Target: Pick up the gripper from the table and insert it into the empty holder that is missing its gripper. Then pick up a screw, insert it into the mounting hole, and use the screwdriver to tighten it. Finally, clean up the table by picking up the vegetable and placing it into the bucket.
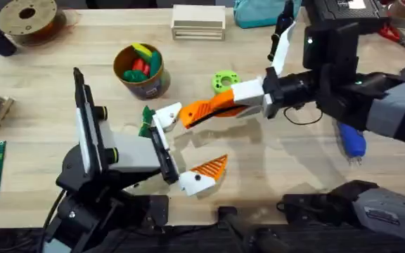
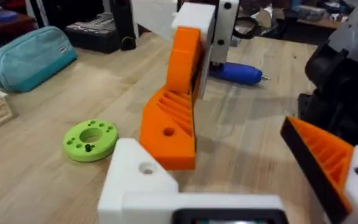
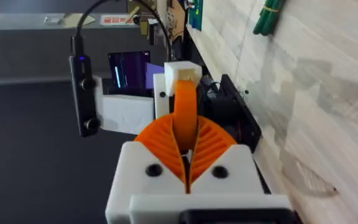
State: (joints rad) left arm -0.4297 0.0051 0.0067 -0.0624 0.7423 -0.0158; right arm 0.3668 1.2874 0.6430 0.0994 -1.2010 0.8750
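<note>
My right gripper [image 1: 194,114] is shut on the orange ribbed gripper [image 2: 168,127], held sideways over the table [image 1: 273,161]. The wedge's free end meets the tip of the empty white holder [image 1: 166,116] on my left arm; I cannot tell whether it is seated. In the right wrist view the gripper [image 3: 185,106] runs from my fingers to the holder [image 3: 182,70]. My left gripper [image 1: 187,144] is open, with its one orange finger [image 1: 209,167] far from the holder. The dark green vegetable [image 1: 146,119] lies beside the left arm. The blue screwdriver [image 1: 352,140] lies at the right. The bucket [image 1: 145,86] stands behind.
The bucket holds red, yellow and green toys. A bright green disc [image 1: 224,81] with a small dark screw in it lies near the right gripper. A wooden block [image 1: 198,21], a teal pouch [image 1: 259,13] and a filament spool [image 1: 27,17] line the far edge.
</note>
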